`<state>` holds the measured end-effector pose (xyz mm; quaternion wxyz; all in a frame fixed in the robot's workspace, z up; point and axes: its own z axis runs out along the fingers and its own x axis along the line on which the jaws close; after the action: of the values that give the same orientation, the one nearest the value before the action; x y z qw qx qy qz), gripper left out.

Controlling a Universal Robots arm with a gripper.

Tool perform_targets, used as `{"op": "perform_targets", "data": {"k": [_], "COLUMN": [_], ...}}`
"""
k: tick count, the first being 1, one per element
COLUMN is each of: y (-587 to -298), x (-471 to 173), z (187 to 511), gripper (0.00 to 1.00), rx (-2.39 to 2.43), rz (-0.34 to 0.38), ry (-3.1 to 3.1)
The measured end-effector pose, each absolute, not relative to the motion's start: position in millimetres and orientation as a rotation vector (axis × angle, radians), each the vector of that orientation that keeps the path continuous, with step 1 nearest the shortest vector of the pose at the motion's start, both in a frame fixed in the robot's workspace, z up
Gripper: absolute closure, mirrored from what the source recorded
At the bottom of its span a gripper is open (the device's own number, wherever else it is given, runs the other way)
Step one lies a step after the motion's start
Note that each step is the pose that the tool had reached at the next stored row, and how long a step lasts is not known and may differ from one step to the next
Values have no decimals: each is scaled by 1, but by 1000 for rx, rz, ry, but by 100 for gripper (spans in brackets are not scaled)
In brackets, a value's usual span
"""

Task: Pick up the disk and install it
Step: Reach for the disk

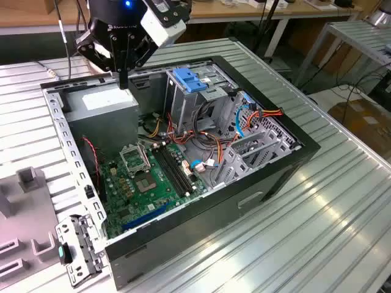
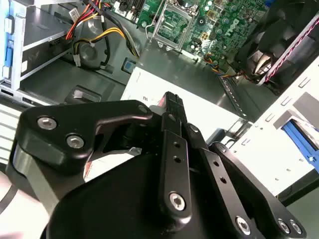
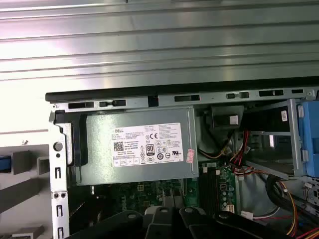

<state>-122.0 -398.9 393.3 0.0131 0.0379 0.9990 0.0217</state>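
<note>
Exterior view, upper left of the frame: the gripper (image 1: pixel 124 83) hangs over the power-supply box (image 1: pixel 101 102) inside the open computer case (image 1: pixel 244 204), jaws pressed together.

The exterior view looks down slantwise on the whole open case (image 1: pixel 244 204) on the ribbed surface (image 1: pixel 342 220); both wrist views hang close above its power-supply box (image 3: pixel 139 144) (image 2: pixel 199 107), the second looking past the pincer (image 2: pixel 172 99)
</note>
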Motion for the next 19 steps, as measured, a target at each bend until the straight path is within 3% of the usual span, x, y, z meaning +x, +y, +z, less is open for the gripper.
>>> {"op": "perform_targets", "data": {"k": [19], "y": [-399], "x": [-137], "z": [393], "gripper": [89], "rx": [118], "rz": [67], "ry": [3117]}}
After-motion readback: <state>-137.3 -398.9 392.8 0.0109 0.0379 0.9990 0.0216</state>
